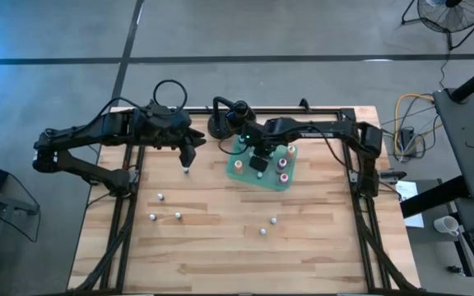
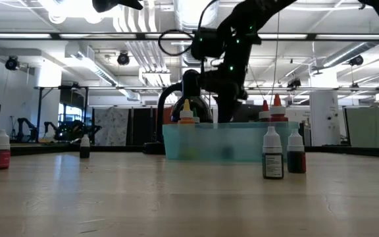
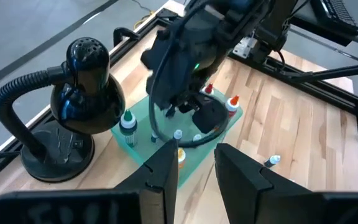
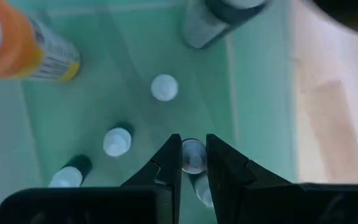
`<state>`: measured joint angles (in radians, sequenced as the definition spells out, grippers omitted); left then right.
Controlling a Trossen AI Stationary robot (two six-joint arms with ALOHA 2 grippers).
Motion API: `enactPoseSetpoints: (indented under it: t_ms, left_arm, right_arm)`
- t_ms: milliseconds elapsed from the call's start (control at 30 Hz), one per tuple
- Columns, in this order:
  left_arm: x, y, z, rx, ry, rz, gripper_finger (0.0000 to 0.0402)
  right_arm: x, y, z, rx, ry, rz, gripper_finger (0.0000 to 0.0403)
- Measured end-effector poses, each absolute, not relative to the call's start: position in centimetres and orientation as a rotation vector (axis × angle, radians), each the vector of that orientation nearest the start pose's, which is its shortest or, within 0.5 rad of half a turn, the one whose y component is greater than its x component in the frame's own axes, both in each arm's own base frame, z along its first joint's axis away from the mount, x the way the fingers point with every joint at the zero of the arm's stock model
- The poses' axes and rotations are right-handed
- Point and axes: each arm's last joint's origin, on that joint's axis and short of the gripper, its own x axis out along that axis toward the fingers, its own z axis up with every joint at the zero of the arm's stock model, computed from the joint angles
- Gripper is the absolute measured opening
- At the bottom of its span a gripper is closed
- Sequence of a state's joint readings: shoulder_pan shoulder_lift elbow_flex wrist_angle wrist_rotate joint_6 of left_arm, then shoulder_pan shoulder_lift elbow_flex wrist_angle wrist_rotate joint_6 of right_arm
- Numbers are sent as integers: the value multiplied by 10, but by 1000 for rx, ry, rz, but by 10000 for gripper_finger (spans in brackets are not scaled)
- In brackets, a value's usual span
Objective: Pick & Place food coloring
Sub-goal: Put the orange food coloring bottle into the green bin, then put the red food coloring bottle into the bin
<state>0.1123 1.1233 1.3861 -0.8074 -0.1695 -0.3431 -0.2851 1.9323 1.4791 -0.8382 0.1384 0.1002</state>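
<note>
High view: green tray (image 1: 239,171) sat at the tabletop's (image 1: 220,247) far middle.
Right gripper (image 4: 193,163): fingers pinched on a white-capped food coloring bottle (image 4: 192,155) inside the tray.
Left gripper (image 1: 187,164): left of the tray, fingers part open and empty.
Loose bottles (image 1: 177,216): scattered on the tabletop nearer than the tray.

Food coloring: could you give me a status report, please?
Right end effector shut on a food coloring bottle inside the green tray. Left end effector hovers above the table. Loose bottles elsewhere on it. Nothing blocking.
</note>
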Motion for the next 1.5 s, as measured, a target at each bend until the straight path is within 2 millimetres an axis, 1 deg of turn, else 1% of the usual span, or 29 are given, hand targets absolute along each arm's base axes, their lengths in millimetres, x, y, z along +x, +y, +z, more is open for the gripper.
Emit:
enactPoseSetpoints:
  t_ms: [100, 167, 433, 533, 633, 767, 933, 1033, 1300, 1500]
  left_arm:
    - [207, 28, 413, -317, 496, 366, 80]
    - [207, 28, 413, -317, 495, 366, 80]
    - [207, 28, 413, -317, 495, 366, 80]
    - [207, 28, 413, -317, 495, 366, 80]
    - [207, 28, 413, -317, 495, 366, 80]
    - [207, 28, 413, -317, 494, 366, 80]
    - [207, 28, 413, -326, 492, 368, 80]
    - [207, 28, 413, -332, 491, 370, 80]
    - [207, 28, 413, -337, 491, 371, 80]
    - [207, 28, 413, -342, 490, 372, 80]
  right_arm:
    - [373, -115, 192, 161, 1275, -361, 45]
    - [375, -117, 189, 166, 1259, -335, 45]
    - [374, -126, 187, 159, 1236, -342, 45]
    - [376, -130, 181, 169, 1236, -351, 45]
    - [379, -132, 169, 184, 1249, -361, 45]
    - [381, -133, 168, 184, 1233, -364, 45]
    - [381, -135, 174, 180, 1208, -375, 46]
    - [379, -137, 175, 192, 1205, -388, 60]
    - [377, -135, 174, 206, 1232, -392, 115]
    - [373, -134, 174, 213, 1270, -391, 139]
